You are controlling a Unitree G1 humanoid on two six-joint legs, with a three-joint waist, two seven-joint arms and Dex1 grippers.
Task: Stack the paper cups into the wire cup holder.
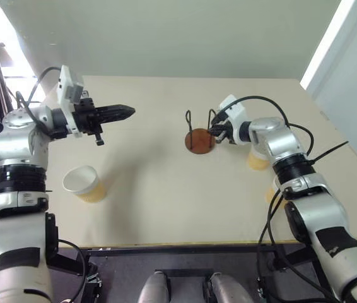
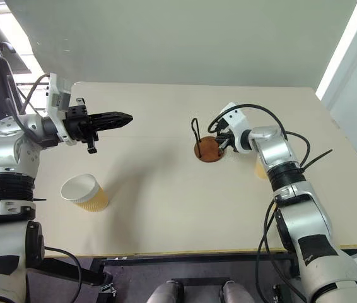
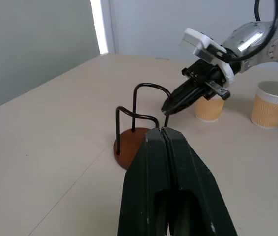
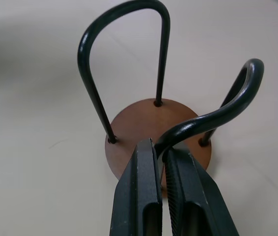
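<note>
Right hand (image 4: 161, 157) is gripping the near loop of the wire cup holder (image 4: 158, 132); left hand (image 1: 125, 112) is hanging clenched, empty. Two paper cups (image 3: 271, 104) behind the right hand are showing, one only partly, in the left wrist view, arm-hidden in the eye views.

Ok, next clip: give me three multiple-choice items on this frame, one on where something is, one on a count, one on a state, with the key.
1. Where does the cup nearest the left gripper stand?
A. inside the wire cup holder
B. on the table, near the front edge on the robot's left
C. held in the left gripper

2. How many paper cups are on the table?
A. one
B. three
C. five

3. What is the right gripper doing?
A. shut on a wire loop of the wire cup holder
B. wide open above a cup
C. holding a cup by the rim

Key: 1 B, the cup sits alone on the tabletop below the left arm. 2 B, one on the left, two by the right arm. 3 A, the right wrist view shows its fingers closed on the loop.
</note>
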